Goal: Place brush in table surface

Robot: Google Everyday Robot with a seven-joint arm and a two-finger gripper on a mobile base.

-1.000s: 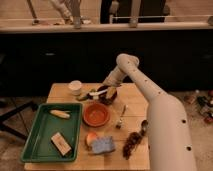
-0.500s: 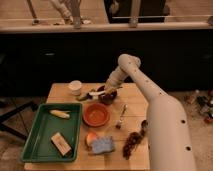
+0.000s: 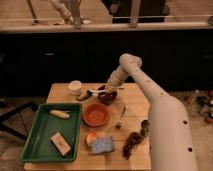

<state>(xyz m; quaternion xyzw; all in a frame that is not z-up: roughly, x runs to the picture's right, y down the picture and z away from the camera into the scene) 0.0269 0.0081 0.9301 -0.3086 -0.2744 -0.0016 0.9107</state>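
No text, label, brand, number or sign can be read anywhere on the counter point(image 3: 135, 95) or on the things it carries. The end effector point(image 3: 106, 90) hangs over the dark bowl point(image 3: 107, 97) at the counter's far edge and bears no legible marking.

The robot's arm point(image 3: 165, 120) is a thick, smooth, off-white tube that widens toward the near end into a broad rounded shell, marked along its side with a scattered row of small dark round dots like screw holes. A rounded white elbow joint point(image 3: 130, 64) caps its far end, and from there a slimmer white segment runs to the gripper point(image 3: 107, 90), a small pale piece just above the dark bowl at the back of the counter.
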